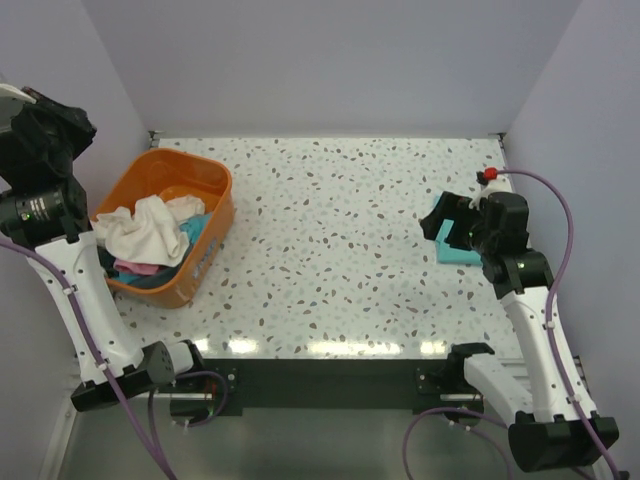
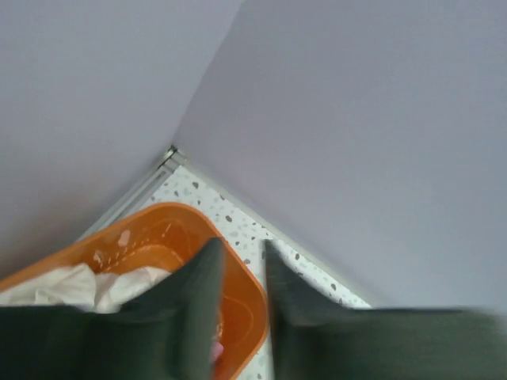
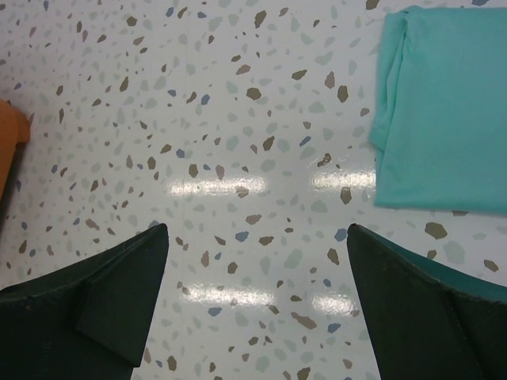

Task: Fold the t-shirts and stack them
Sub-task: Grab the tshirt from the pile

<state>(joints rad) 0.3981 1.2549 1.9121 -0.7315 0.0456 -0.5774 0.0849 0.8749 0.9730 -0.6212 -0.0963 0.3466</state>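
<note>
Right end effector [image 3: 257, 231] (spread) hovers near teal t-shirt [image 3: 447, 111].

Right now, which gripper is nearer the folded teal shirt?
Right. The right gripper hovers open beside the teal shirt; the left gripper is across the table, above the orange basket.

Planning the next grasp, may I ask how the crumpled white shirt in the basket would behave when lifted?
The white shirt lies in loose folds, so it probably hangs limp. Heaped on other cloth in the basket, it may drag some along.
</note>
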